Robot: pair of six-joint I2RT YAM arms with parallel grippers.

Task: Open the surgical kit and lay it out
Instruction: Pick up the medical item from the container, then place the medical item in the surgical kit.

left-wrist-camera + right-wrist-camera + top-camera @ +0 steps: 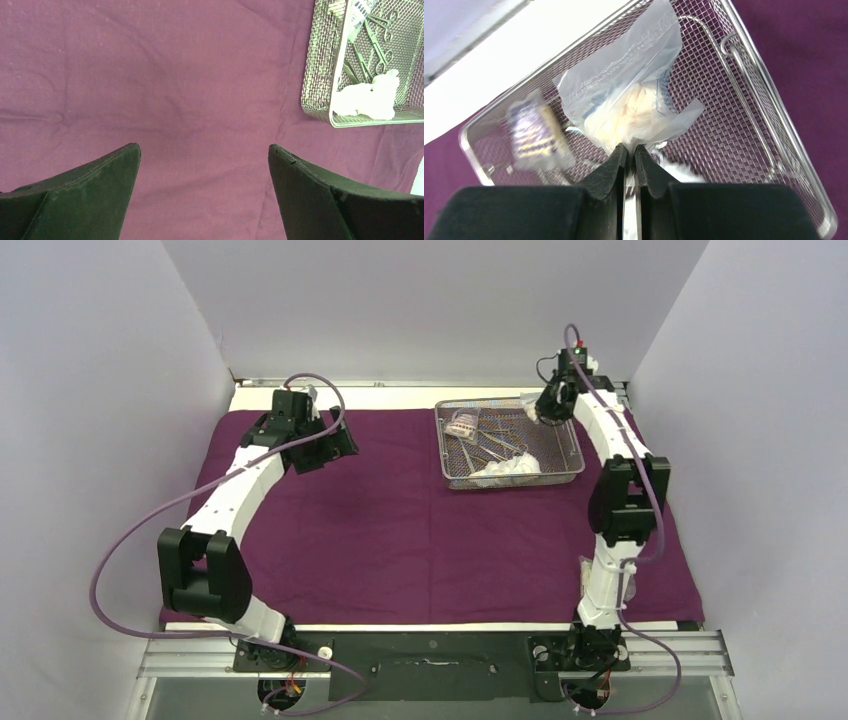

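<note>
At the far right corner of the silver wire-mesh tray, the right gripper has its dark fingers pressed together on the lower edge of a clear plastic packet. The packet is crinkled and glossy, with a cream-coloured wad inside, and it stands up from the fingertips over the tray's fine mesh floor. Just beside it lies a smaller packet with purple stripes, too blurred to read. The tray sits on the far right part of the flat, faintly creased dark purple cloth wrap and holds slim steel forceps and fluffy white gauze wads at its near end. The left gripper hangs over bare cloth well left of the tray, fingers spread wide and holding nothing.
</note>
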